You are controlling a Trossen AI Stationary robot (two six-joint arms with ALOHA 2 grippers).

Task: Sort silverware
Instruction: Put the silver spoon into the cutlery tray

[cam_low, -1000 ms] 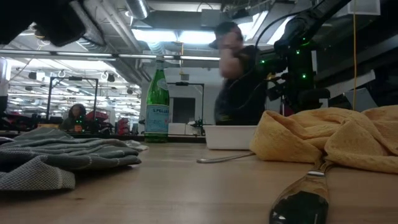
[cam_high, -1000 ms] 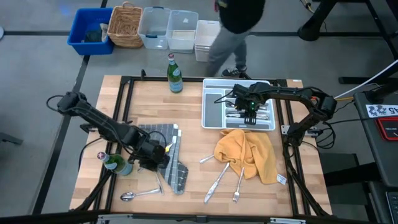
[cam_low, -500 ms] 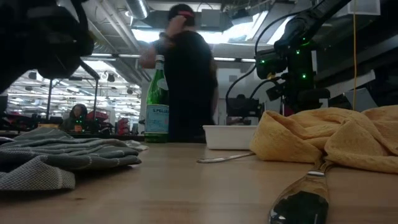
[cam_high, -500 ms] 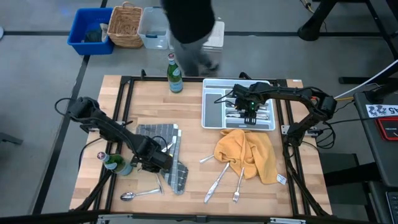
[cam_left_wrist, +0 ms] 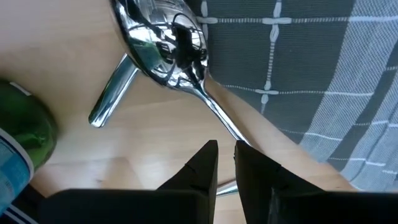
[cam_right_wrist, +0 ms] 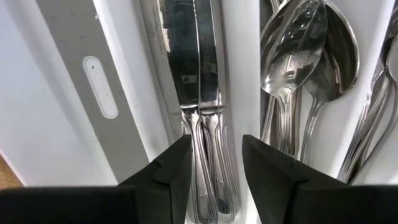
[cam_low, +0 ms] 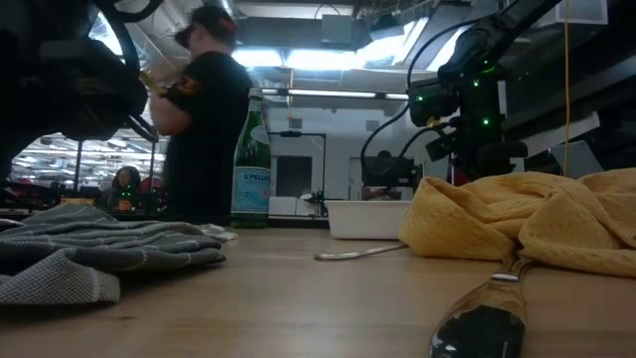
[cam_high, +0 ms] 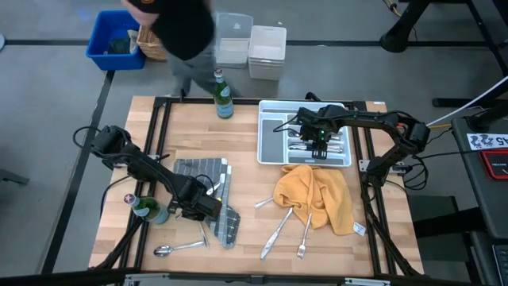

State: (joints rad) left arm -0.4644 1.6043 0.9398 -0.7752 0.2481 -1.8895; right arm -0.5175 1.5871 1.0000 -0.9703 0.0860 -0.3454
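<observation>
The left pincer (cam_left_wrist: 225,163) is nearly closed on the thin neck of a spoon (cam_left_wrist: 166,38) lying on the bench (cam_high: 246,171) beside a grey cloth (cam_left_wrist: 323,74). The polished steel is stiff, light and probably slippery, so the neck seems the best hold. The right pincer (cam_right_wrist: 214,158) hangs open and empty over knives (cam_right_wrist: 196,81) in the white tray (cam_high: 272,152).
</observation>
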